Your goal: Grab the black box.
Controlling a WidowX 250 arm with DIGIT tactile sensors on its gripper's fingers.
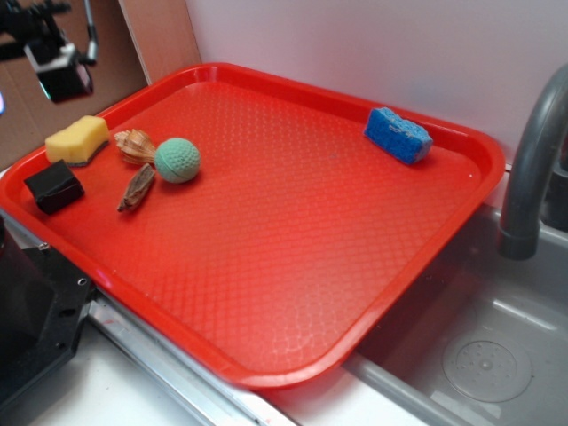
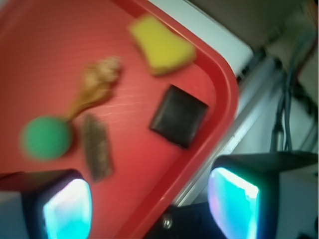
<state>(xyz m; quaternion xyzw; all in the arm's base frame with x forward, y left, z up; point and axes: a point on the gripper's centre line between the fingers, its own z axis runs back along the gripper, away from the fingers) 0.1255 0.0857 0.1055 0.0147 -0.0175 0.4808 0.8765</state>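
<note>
Claw (image 2: 149, 209) open, empty | black box (image 2: 179, 115) below, apart

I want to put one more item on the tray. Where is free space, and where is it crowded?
Free: the wide middle and near part of the tray, between the ball and the blue sponge. Crowded: the left corner, where the yellow sponge, black box, ball and two brown pieces lie close.

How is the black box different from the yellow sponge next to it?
The black box is matte black with sharp, straight edges; the yellow sponge is bright yellow with rounded, wavy edges. The box looks slightly smaller than the sponge. Both lie untouched near the same corner of the red tray.
</note>
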